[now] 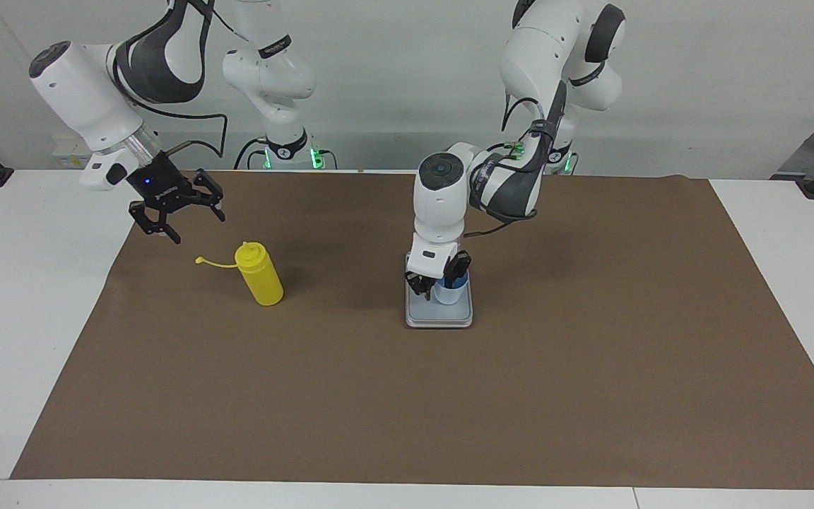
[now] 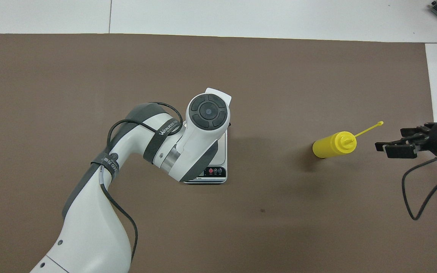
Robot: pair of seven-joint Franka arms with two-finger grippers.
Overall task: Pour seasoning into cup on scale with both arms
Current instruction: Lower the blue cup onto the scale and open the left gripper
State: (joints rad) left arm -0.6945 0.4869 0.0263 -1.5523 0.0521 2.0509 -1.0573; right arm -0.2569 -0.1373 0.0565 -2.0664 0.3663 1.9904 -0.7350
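The left arm's wrist housing blocks nearly everything beneath it from overhead: only a strip of the scale [image 2: 218, 172] with its display end, nearest the robots, shows past the white casing, and the cup cannot be seen from there at all. From across the table, the left gripper [image 1: 439, 281] points straight down at the light-blue cup [image 1: 451, 291], which stands upright on the scale's [image 1: 439, 317] grey plate. Its fingers stand at either side of the cup's rim; whether they are parted clear of it or pressing it cannot be told.

The right gripper [image 1: 179, 217] hangs in the air with its jaws spread wide and nothing between them, above the mat's edge at the right arm's end of the table. In the overhead view the right arm is cut off by the frame and only the gripper [image 2: 396, 146] shows. The yellow seasoning bottle [image 1: 260, 283] stands just beside those open jaws and below them, untouched, its tethered cap strap [image 1: 214, 264] reaching toward them.

A brown mat [image 1: 407, 396] covers the white table [image 1: 18, 297]. A pale wall [image 1: 393, 71] rises by the arm bases.
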